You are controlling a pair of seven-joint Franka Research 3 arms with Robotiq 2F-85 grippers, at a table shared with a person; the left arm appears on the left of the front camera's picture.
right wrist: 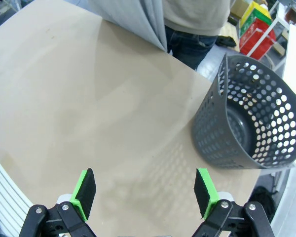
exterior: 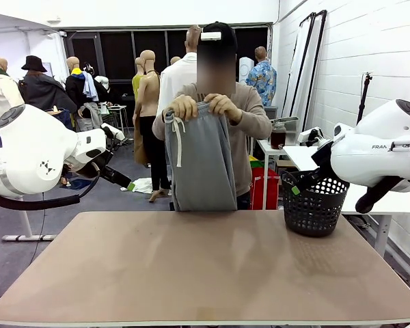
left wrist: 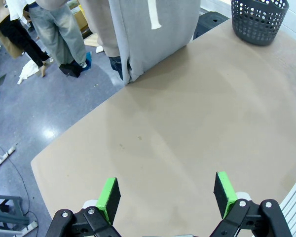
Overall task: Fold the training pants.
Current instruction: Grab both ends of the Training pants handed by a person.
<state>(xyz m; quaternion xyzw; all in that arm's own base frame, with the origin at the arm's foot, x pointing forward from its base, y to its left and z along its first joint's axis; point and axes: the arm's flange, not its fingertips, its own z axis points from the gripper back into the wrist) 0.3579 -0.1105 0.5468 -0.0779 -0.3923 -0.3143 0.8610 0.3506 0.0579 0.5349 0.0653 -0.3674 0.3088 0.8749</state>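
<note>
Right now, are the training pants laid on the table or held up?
Held up: the person's hands grip the waistband, and the training pants hang to the table's far edge.

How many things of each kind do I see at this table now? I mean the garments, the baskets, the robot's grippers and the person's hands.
training pants: 1
basket: 1
grippers, both open: 2 (left gripper, right gripper)
person's hands, holding up the pants: 2 ()
Total: 6

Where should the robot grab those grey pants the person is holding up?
Probably the lower edge of the training pants, coming from the robot's side of the table. The person's hands pinch the waistband, and the lower edge hangs free by the far table edge.
</note>
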